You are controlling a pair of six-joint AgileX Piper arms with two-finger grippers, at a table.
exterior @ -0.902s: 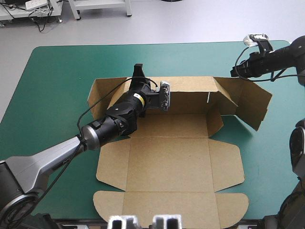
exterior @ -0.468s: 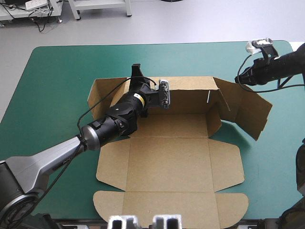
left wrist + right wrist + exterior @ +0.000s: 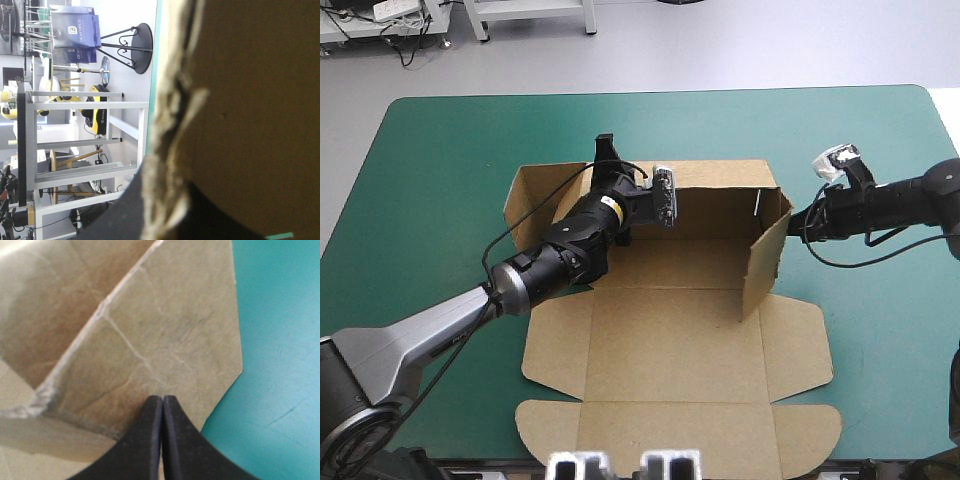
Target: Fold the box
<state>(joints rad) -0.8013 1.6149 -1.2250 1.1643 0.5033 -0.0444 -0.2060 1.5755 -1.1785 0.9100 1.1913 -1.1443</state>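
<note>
Brown box of cut board: matt, creased, edges frayed. Teal-green worktop cover: smooth, matt. Right claw: smooth, black, dull sheen.

Looked like a lab: white bench frames and trailing cables on grey floor at upper left, beyond the teal-green table.

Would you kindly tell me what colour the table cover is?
The table cover is plain teal-green, best seen in the high view.

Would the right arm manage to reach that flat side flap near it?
Probably yes: the flap lies flat and uncovered close to the right gripper, on its side of the box.
</note>
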